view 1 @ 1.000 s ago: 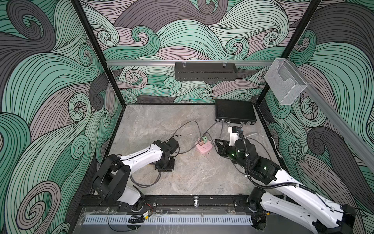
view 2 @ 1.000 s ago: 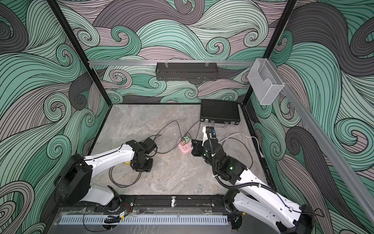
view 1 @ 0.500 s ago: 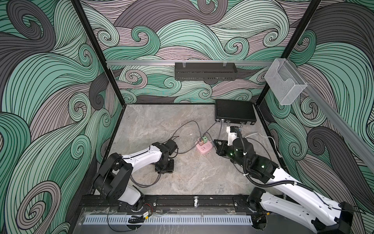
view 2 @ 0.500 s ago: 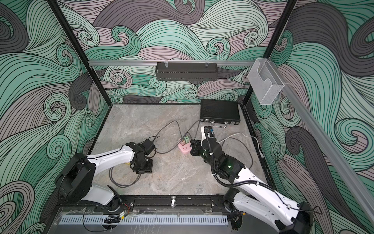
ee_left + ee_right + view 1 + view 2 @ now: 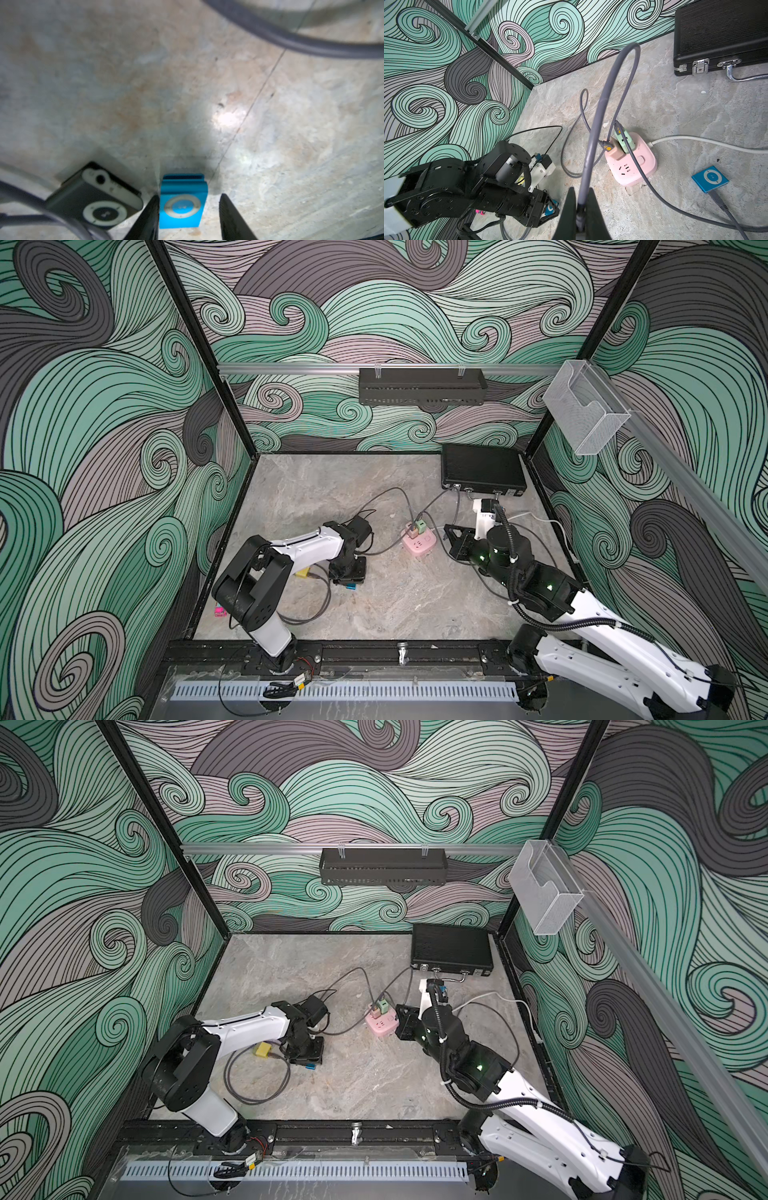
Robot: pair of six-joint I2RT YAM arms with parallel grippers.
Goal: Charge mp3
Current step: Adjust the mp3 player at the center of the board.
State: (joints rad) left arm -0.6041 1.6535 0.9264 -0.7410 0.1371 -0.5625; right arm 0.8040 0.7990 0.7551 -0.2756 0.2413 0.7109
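Taking the back wall as twelve o'clock, the grey marbled worktop [image 5: 332, 489] carried a shut black case [image 5: 482, 470] at one o'clock. The right claw [image 5: 580, 189] sat just at three o'clock of the pink power cube [image 5: 420, 545]. It was pinched tight on a grey cable [image 5: 593, 124] that arched up from the jaws and came down at the peach adapter [image 5: 624, 141] on the cube.

The left claw [image 5: 189, 196] pointed down at eight o'clock of the cube, its jaws parted around the blue mp3 player [image 5: 180, 207]. One finger [image 5: 149, 214] was right at the player's side and the other stood clear of it, so nothing was gripped. That player rested on the worktop.

Crowding it, a dark mp3 player [image 5: 93, 203] lay just beyond the nearer finger, with loose cable sweeping across in front.

A second blue player [image 5: 710, 178] lay near the cube with a cable run into its end. It showed only from the right wrist.

A yellow gadget [image 5: 262, 1049] lay at nine o'clock of the left claw. A pink gadget [image 5: 219, 610] lay at the worktop's eight o'clock edge.
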